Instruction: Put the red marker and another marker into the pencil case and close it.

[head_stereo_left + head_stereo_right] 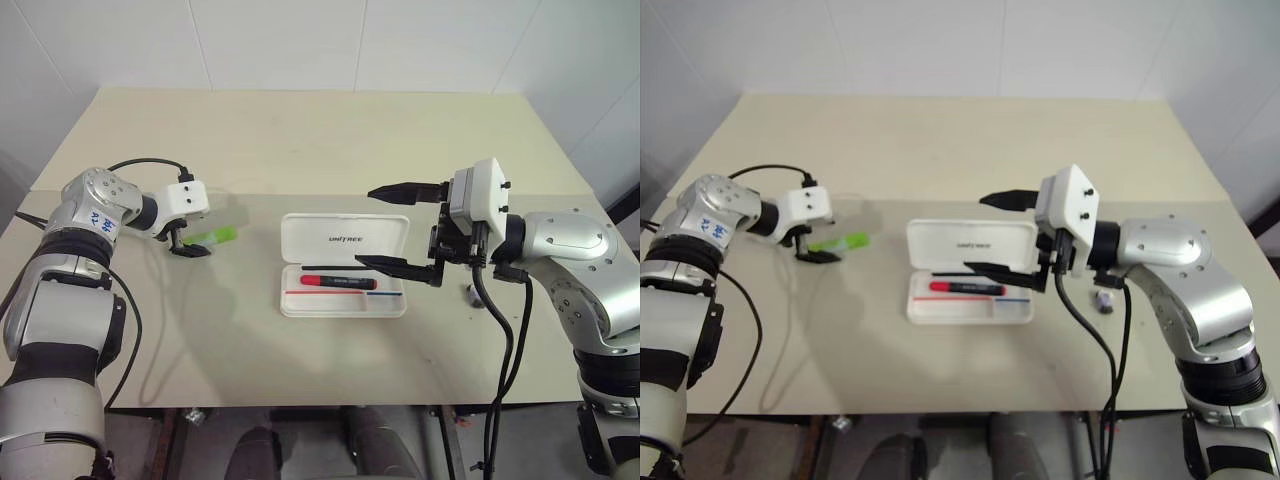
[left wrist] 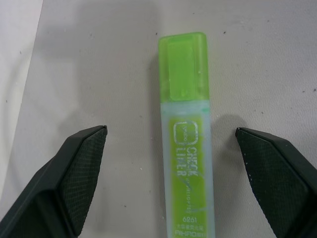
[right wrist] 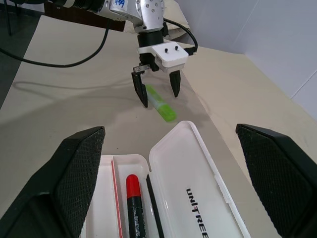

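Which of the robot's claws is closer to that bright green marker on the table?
The left. The left gripper hangs open right over the green marker, a finger on each side, not touching. The right gripper, also open, hovers over the open pencil case, well away.

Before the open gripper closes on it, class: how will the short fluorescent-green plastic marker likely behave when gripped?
The short fluorescent-green plastic marker is probably stiff and light. Its smooth casing might slip between the open left gripper fingers. Its flattish body seems unlikely to roll.

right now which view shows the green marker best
The left wrist view: the green marker lies large between the open left gripper fingers, label readable. Both eye views show it small beside that gripper; the right wrist view shows it beyond the pencil case.
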